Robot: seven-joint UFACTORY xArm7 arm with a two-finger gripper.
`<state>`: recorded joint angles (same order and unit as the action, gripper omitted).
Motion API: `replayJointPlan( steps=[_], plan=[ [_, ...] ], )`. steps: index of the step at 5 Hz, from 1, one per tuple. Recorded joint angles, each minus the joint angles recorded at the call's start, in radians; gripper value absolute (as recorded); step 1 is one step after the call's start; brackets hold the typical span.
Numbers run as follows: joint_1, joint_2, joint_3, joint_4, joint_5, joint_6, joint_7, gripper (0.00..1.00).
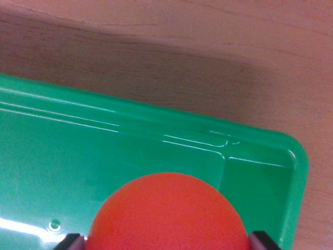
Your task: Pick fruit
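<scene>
A round orange-red fruit [169, 213] fills the bottom middle of the wrist view. It sits between my two dark fingertips [70, 242], which show at the bottom edge on either side of it and press against its sides. My gripper [165, 244] is shut on the fruit. Under and behind the fruit lies a green plastic tray [78, 151]. The lower part of the fruit is cut off by the frame.
The tray's far rim [156, 112] runs slanting across the view, and its rounded corner [299, 156] is at the wrist view's right. Beyond the rim is a wooden tabletop [208, 47] with a dark shadow on it.
</scene>
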<state>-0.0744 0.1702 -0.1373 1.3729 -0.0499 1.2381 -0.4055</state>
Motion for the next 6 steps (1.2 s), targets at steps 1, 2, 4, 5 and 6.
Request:
replayJointPlan(
  steps=[1, 2, 4, 5, 6],
  plan=[
    [0.0, 0.0, 0.0, 0.0, 0.0, 0.0, 0.0, 1.0],
    [0.001, -0.015, -0.001, 0.021, -0.0013, 0.036, -0.001, 1.0],
    [0.0018, -0.028, -0.001, 0.038, -0.0023, 0.066, -0.002, 1.0],
    [0.0018, -0.028, -0.001, 0.038, -0.0023, 0.066, -0.002, 1.0],
    [0.0024, -0.038, -0.002, 0.051, -0.0031, 0.089, -0.002, 1.0]
  ],
)
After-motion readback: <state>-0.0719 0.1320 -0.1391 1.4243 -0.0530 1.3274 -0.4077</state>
